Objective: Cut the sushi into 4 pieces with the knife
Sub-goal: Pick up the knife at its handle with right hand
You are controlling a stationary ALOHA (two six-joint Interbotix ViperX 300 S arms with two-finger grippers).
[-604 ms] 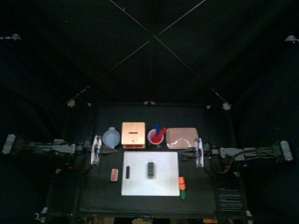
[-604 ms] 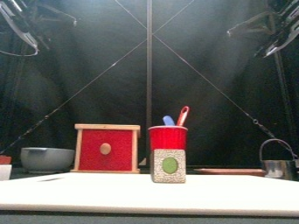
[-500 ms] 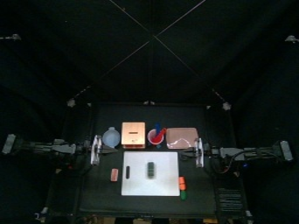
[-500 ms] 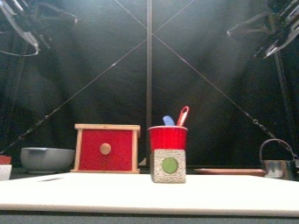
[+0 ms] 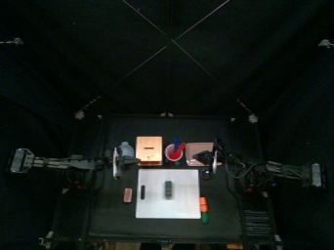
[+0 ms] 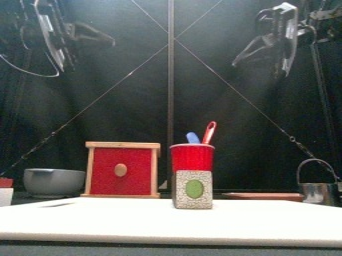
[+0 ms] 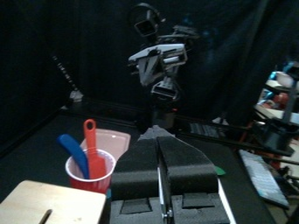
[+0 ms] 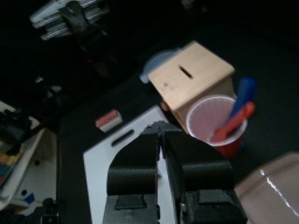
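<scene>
My left pincer (image 7: 159,138) and right pincer (image 8: 163,137) are both squeezed shut and empty. The red toy knife (image 6: 209,132) stands in the round red cup (image 5: 174,151) between them, just behind the dark green sushi roll (image 5: 171,187). The roll lies front-to-back on the white board (image 5: 154,201).

Just beyond the left hand, the wooden box (image 6: 122,170) is pale, matt bare wood, with its drawer front painted a flat red. The red cup (image 6: 191,158) ahead of the left hand (image 7: 162,147) looks like smooth plastic with a slight sheen. So do the blue knife (image 7: 75,150) and red knife (image 7: 90,138) in it. The sushi roll (image 6: 194,189) shows a rough, speckled end face. The cutter (image 6: 318,193) is shiny metal and the bowl (image 6: 54,181) a dull blue-grey. The cutting board (image 5: 169,191) looks smooth, matt white. The pink tray (image 8: 278,188) near the right hand is glossy. Both hands' jaws are matt black.
</scene>
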